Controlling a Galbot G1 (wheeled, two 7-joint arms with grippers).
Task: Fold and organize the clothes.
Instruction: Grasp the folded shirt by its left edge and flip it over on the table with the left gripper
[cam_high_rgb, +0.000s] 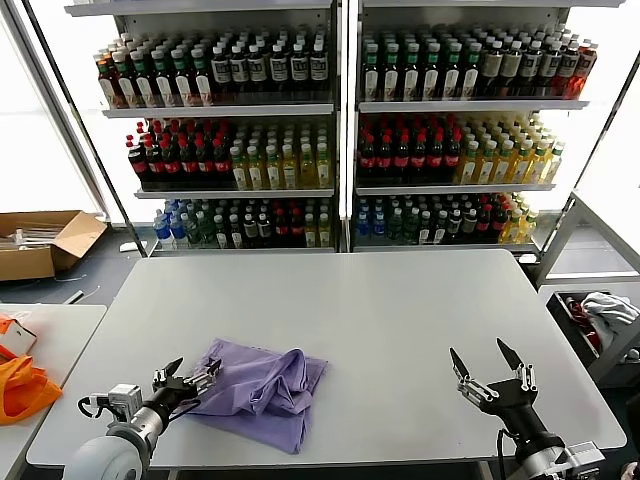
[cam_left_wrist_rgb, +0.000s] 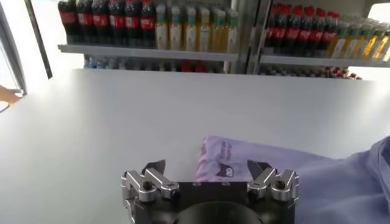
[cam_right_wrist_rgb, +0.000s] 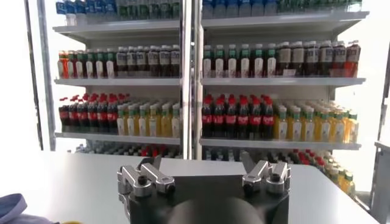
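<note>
The lavender T-shirt (cam_high_rgb: 262, 390) lies crumpled and partly folded on the grey table (cam_high_rgb: 400, 320) near its front left. In the left wrist view the shirt (cam_left_wrist_rgb: 341, 182) shows a sleeve edge with a dark purple print. My left gripper (cam_high_rgb: 190, 381) is open, low over the table at the shirt's left edge, with the fabric just ahead of its jaws (cam_left_wrist_rgb: 207, 165). My right gripper (cam_high_rgb: 487, 369) is open and empty over the table's front right, well apart from the shirt. It also shows in the right wrist view (cam_right_wrist_rgb: 201, 163).
Drink shelves (cam_high_rgb: 340, 130) stand behind the table. An orange fabric (cam_high_rgb: 20, 385) lies on a side table at the left. A cardboard box (cam_high_rgb: 40, 240) sits on the floor at the left. A bin with a white cloth bundle (cam_high_rgb: 605, 310) stands at the right.
</note>
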